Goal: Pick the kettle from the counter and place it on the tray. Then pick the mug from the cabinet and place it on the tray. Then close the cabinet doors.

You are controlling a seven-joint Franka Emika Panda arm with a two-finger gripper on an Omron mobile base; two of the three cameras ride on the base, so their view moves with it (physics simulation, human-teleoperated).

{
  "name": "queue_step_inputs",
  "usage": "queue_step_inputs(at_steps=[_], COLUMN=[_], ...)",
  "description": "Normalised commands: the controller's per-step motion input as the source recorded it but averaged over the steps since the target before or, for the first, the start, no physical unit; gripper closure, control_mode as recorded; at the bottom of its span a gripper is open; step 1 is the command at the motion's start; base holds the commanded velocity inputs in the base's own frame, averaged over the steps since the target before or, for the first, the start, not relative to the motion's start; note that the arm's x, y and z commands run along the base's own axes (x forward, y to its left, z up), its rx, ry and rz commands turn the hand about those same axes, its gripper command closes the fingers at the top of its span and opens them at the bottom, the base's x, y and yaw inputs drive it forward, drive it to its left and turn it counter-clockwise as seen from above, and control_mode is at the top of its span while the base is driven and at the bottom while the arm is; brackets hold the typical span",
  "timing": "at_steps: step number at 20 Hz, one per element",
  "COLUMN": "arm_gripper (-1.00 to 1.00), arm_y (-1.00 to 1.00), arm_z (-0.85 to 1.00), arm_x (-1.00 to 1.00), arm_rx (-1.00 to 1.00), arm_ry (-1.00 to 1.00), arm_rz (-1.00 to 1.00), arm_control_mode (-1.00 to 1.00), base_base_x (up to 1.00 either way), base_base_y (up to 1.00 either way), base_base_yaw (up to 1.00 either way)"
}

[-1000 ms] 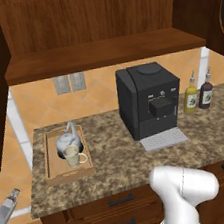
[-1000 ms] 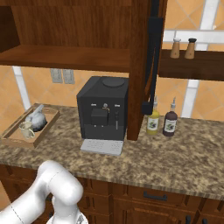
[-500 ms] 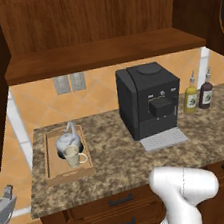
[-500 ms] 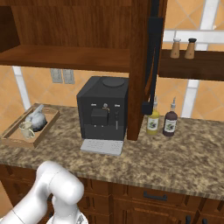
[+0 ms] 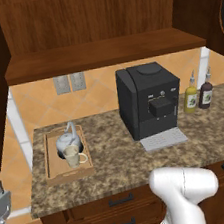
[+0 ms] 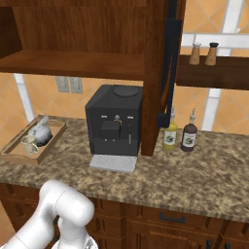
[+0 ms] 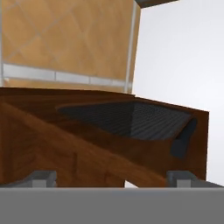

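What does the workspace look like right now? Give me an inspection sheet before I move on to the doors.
Surface: speckled granite counter over dark drawers.
Job's things: kettle and mug both sit in the tray at the counter's left end. The cabinet is open and its shelf looks bare. Cabinet doors: left one and right one both stand open.
Clutter: black coffee machine; two bottles beside it; two shakers on a side shelf.
Grippers: gripper open, holding nothing, facing the left door's ribbed panel.
Cables: nothing seen.
Surroundings: tan tiled wall, wall outlet.
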Motion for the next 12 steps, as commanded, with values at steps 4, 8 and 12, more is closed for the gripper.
queue_step_inputs(at_steps=[4,8,12], arm_gripper=[-1.0,-1.0,-1.0], arm_y=[0.25,0.27,0.1], arm_z=[0.22,0.24,0.29], arm_x=[0.0,0.03,0.08], arm_rx=[-0.05,-0.02,0.0], arm_ry=[0.0,0.04,0.04], arm_rz=[0.08,0.12,0.07], arm_control_mode=[-1.0,-1.0,-1.0], base_base_x=[0.0,0.0,0.0], base_base_y=[0.0,0.0,0.0], base_base_yaw=[0.0,0.0,0.0])
